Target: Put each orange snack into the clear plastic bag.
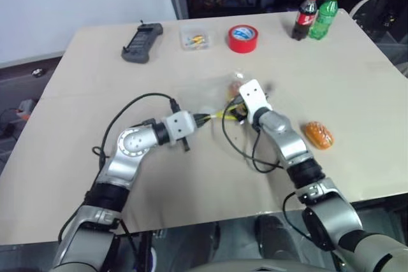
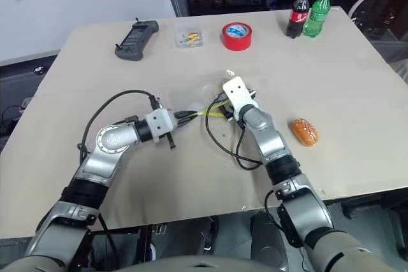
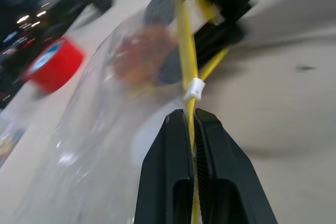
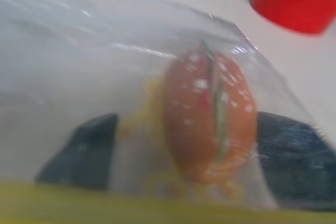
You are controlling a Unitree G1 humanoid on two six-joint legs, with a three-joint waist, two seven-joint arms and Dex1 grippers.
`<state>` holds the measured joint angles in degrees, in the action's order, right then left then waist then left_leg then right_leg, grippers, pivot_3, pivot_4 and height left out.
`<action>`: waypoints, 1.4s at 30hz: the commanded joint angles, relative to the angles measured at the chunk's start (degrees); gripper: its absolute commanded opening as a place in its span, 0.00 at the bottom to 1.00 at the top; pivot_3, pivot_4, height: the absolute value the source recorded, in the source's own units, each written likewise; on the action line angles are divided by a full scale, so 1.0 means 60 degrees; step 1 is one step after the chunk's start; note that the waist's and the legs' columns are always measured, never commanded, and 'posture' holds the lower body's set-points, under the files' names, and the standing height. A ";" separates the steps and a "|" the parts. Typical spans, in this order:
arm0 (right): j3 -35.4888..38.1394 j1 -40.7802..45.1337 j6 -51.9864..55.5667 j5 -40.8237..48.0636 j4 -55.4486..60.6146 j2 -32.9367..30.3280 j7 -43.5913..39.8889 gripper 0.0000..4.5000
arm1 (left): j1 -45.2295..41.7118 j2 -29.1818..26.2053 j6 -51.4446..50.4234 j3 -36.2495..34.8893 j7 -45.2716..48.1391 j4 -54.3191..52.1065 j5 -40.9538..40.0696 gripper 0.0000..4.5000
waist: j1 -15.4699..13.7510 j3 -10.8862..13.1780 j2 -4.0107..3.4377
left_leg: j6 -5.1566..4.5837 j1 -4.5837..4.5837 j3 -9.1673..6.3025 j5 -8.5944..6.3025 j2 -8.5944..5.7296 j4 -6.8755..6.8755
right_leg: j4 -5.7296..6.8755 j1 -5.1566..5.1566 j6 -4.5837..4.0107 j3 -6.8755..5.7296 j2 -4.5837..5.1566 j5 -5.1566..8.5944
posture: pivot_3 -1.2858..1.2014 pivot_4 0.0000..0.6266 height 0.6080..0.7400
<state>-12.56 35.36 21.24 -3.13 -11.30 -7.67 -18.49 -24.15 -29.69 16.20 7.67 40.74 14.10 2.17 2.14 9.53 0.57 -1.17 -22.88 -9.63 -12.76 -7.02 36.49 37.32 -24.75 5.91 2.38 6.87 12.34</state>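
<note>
The left gripper (image 3: 192,125) is pinched tight on the yellow seal strip (image 3: 185,51) of the clear plastic bag (image 3: 100,129), holding its mouth up at the frame's centre. The right gripper (image 1: 237,107) is pushed into that mouth, fingers spread wide either side of one orange snack (image 4: 210,114), which lies inside the film, apparently let go. The other orange snack (image 1: 318,134) lies on the table (image 1: 357,81) at right centre, long axis slanting from upper left to lower right. Risk: the withdrawing fingers may snag the film and drag the snack out.
</note>
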 commanded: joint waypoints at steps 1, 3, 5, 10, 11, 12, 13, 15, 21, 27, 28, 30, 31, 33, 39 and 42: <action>0.0383 -0.0678 0.1085 0.0837 0.2756 -0.0605 -0.1016 0.97 | -0.0132 0.0226 -0.0681 -0.0405 -0.0901 -0.0365 0.0155 0.00 | 0.0008 0.0000 -0.0001 | 0.0000 0.0000 -0.0001 0.0000 0.0000 0.0000 | -0.0001 0.0000 0.0000 0.0000 -0.0001 0.0000 | 0.52 0.24 1.00; 0.0471 -0.0955 0.1536 0.1055 0.3649 -0.0882 -0.1196 0.97 | -0.0148 0.0338 -0.0888 -0.0407 -0.1106 -0.0426 0.0195 0.00 | 0.0032 0.0000 -0.0001 | -0.0002 -0.0001 -0.0002 -0.0001 -0.0001 -0.0001 | -0.0005 0.0001 0.0000 -0.0001 0.0000 0.0001 | 0.52 0.24 1.00; 0.0884 -0.1626 0.2320 0.1512 0.5248 -0.1448 -0.1499 0.97 | -0.0208 0.0445 -0.0980 -0.0353 -0.1304 -0.0414 0.0278 0.00 | 0.0032 -0.0001 -0.0001 | -0.0007 0.0004 0.0008 -0.0004 0.0000 0.0000 | 0.0001 0.0001 0.0001 0.0003 0.0001 0.0000 | 0.52 0.24 1.00; 0.2158 -0.3432 0.4250 0.1013 0.7746 -0.3178 -0.0999 0.97 | -0.0482 0.0564 -0.0985 -0.0261 -0.1363 -0.0105 0.0308 0.00 | -0.0120 -0.0006 0.0007 | -0.0029 0.0000 -0.0001 -0.0018 -0.0003 0.0002 | -0.0002 0.0006 0.0002 -0.0008 0.0009 0.0001 | 0.52 0.24 1.00; 0.2399 -0.3736 0.4614 0.0933 0.7980 -0.3380 -0.0859 0.97 | -0.0522 0.0574 -0.0967 -0.0240 -0.1319 -0.0056 0.0292 0.00 | -0.0131 -0.0005 0.0007 | -0.0030 0.0002 -0.0001 -0.0018 -0.0005 0.0004 | -0.0006 0.0013 0.0003 -0.0010 0.0012 0.0001 | 0.52 0.24 1.00; 0.2843 -0.4141 0.5020 0.0850 0.8149 -0.3506 -0.0676 0.97 | -0.0595 0.0610 -0.0941 -0.0182 -0.1263 0.0023 0.0295 0.00 | -0.0130 -0.0006 0.0007 | -0.0032 0.0003 0.0015 -0.0019 -0.0005 0.0005 | -0.0007 0.0011 0.0005 -0.0003 0.0017 0.0000 | 0.52 0.24 1.00; 0.3253 -0.4471 0.5427 0.0818 0.8276 -0.3541 -0.0523 0.97 | -0.0650 0.0640 -0.0920 -0.0136 -0.1218 0.0084 0.0295 0.00 | -0.0179 -0.0006 0.0008 | -0.0033 0.0007 0.0018 -0.0020 -0.0004 0.0005 | -0.0004 0.0011 0.0005 -0.0003 0.0016 0.0000 | 0.52 0.24 1.00; 0.3842 -0.5078 0.5961 0.0858 0.8387 -0.3609 -0.0425 0.97 | -0.0758 0.0710 -0.0867 -0.0054 -0.1136 0.0199 0.0293 0.00 | -0.0254 -0.0007 0.0009 | -0.0034 0.0007 0.0011 -0.0020 0.0002 0.0005 | -0.0003 0.0013 0.0006 -0.0010 0.0012 0.0001 | 0.52 0.24 1.00; 0.4385 -0.5474 0.6176 0.1423 0.7832 -0.3010 -0.0307 0.97 | -0.1005 0.0841 -0.0711 0.0038 -0.0935 0.0471 0.0315 0.00 | -0.0209 -0.0006 0.0009 | -0.0037 0.0015 0.0046 -0.0021 0.0005 0.0009 | -0.0003 0.0014 0.0007 0.0011 0.0014 0.0000 | 0.52 0.24 1.00; 0.4455 -0.5561 0.5704 0.1574 0.7637 -0.2814 -0.0111 0.47 | -0.1066 0.0742 -0.0633 -0.0074 -0.0815 0.0509 0.0217 0.00 | -0.0223 -0.0006 0.0009 | -0.0035 0.0017 0.0046 -0.0020 0.0006 0.0012 | -0.0005 0.0019 0.0007 0.0010 0.0012 0.0000 | 0.52 0.24 1.00; 0.4448 -0.5572 0.5642 0.1671 0.7717 -0.2816 -0.0181 0.37 | -0.0990 0.0719 -0.0637 -0.0089 -0.0803 0.0413 0.0197 0.00 | -0.0224 -0.0006 0.0009 | -0.0032 0.0017 0.0045 -0.0019 0.0007 0.0012 | -0.0005 0.0019 0.0007 0.0010 0.0012 0.0000 | 0.52 0.24 1.00; 0.4395 -0.5558 0.5505 0.1799 0.7810 -0.2840 -0.0262 0.15 | -0.0895 0.0690 -0.0639 -0.0107 -0.0779 0.0297 0.0171 0.00 | -0.0224 -0.0006 0.0009 | -0.0033 0.0016 0.0045 -0.0019 0.0006 0.0011 | -0.0005 0.0019 0.0007 0.0010 0.0013 0.0000 | 0.52 0.24 1.00; 0.4252 -0.5444 0.5412 0.1946 0.7927 -0.2843 -0.0380 0.08 | -0.0825 0.0671 -0.0644 -0.0114 -0.0774 0.0210 0.0164 0.00 | -0.0222 -0.0006 0.0009 | -0.0034 0.0016 0.0045 -0.0019 0.0006 0.0011 | -0.0005 0.0019 0.0007 0.0010 0.0012 0.0000 | 0.52 0.24 1.00; 0.3784 -0.4959 0.5354 0.2349 0.8077 -0.2704 -0.0607 0.08 | -0.0700 0.0625 -0.0683 -0.0137 -0.0776 0.0028 0.0146 0.00 | -0.0195 -0.0006 0.0009 | -0.0034 0.0017 0.0046 -0.0020 0.0008 0.0012 | -0.0005 0.0019 0.0008 0.0011 0.0012 0.0000 | 0.52 0.24 1.00; 0.1713 -0.2688 0.5072 0.2223 0.6370 -0.1358 -0.0135 0.08 | -0.0381 0.0649 -0.0909 -0.0130 -0.0843 -0.0584 0.0177 0.00 | -0.0128 -0.0008 0.0012 | -0.0035 0.0023 0.0047 -0.0020 0.0026 0.0011 | -0.0003 0.0018 0.0007 0.0011 -0.0005 0.0000 | 0.52 0.24 1.00; 0.0717 -0.1800 0.4371 0.1824 0.4804 -0.0849 -0.0077 0.08 | -0.0173 0.0684 -0.1110 -0.0133 -0.0864 -0.1036 0.0186 0.00 | -0.0111 -0.0008 0.0012 | -0.0026 0.0023 0.0052 -0.0015 0.0023 0.0013 | -0.0006 0.0020 0.0005 0.0012 -0.0003 -0.0002 | 0.52 0.24 1.00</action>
<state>-5.85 23.20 50.59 8.94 20.05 -13.32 -19.36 -25.34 -25.57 9.87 7.34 35.93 11.43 4.11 1.47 9.49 0.64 -1.29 -22.74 -9.30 -12.83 -6.89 36.57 37.28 -24.62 5.93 2.46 6.85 12.33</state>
